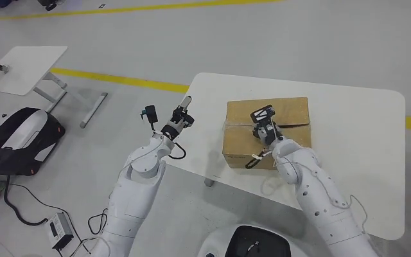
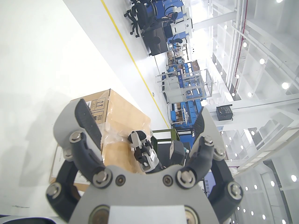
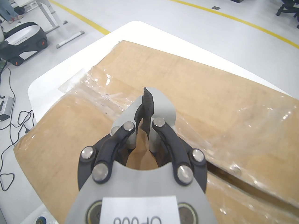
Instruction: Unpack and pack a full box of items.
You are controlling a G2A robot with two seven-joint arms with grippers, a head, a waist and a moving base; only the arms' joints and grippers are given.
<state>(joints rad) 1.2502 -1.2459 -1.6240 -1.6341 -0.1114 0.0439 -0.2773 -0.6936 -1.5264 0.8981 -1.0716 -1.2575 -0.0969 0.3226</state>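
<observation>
Top view: left gripper (image 1: 186, 103) hangs at table (image 1: 359, 115) edge, box (image 1: 289, 109) well off to its side. Right gripper (image 1: 262, 119) right over box top, near middle seam.

Left wrist view: left gripper (image 2: 144, 122) spread wide, nothing between fingers (image 2: 88, 122). Box (image 2: 126, 115) ahead of it, apart, with right gripper (image 2: 140, 145) perched on top.

Right wrist view: right gripper (image 3: 147, 110) pinched closed, pads together, nothing visible between them. Box (image 3: 210, 89) directly beneath, clear tape (image 3: 105, 87) along seam just ahead of tips.
</observation>
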